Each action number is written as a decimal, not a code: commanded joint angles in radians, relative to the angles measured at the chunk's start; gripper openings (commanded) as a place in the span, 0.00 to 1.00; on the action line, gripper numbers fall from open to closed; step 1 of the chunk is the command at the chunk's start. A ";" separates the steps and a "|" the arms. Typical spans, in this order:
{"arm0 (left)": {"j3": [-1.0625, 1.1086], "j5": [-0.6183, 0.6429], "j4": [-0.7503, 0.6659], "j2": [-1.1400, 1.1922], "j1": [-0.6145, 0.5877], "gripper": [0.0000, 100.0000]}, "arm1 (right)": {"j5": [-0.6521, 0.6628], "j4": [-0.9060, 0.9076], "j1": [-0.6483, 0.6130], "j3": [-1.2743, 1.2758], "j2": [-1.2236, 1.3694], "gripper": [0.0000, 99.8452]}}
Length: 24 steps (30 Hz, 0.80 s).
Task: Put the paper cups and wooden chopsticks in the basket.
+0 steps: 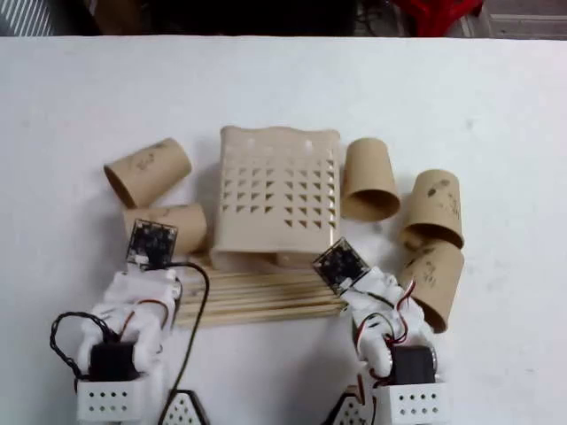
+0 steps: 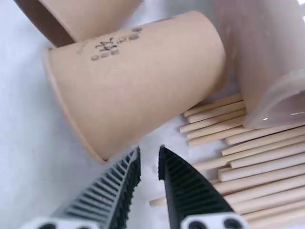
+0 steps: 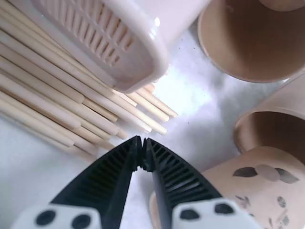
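Observation:
A cream perforated basket [image 1: 279, 199] lies mid-table. A bundle of wooden chopsticks [image 1: 257, 297] lies along its near side, some ends tucked under its rim. Two paper cups [image 1: 148, 171] [image 1: 168, 228] lie on their sides to its left, and three more [image 1: 369, 180] [image 1: 434, 208] [image 1: 432, 282] lie to its right. My left gripper [image 2: 148, 153] hovers just short of the nearer left cup [image 2: 138, 81], with a narrow gap between its fingers and nothing in it. My right gripper [image 3: 142, 153] is shut and empty, between the chopstick ends [image 3: 143, 107] and a printed cup [image 3: 248, 191].
Both arm bases stand at the table's near edge, left [image 1: 111, 381] and right [image 1: 403, 381]. A black cable [image 1: 199, 310] loops over the chopsticks' left end. The white table [image 1: 283, 88] stretches bare behind the basket, with dark clutter beyond its far edge.

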 commanded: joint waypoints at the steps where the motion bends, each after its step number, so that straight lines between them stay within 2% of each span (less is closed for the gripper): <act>1: -0.003 0.009 0.003 -0.012 0.010 0.09 | 0.005 0.007 -0.004 0.006 -0.002 0.02; 20: -0.003 0.009 0.003 -0.012 0.010 0.09 | 0.005 0.007 -0.008 0.006 -0.002 0.02; 24: -0.003 0.009 0.003 -0.012 0.010 0.09 | 0.012 -0.059 -0.038 0.002 -0.004 0.02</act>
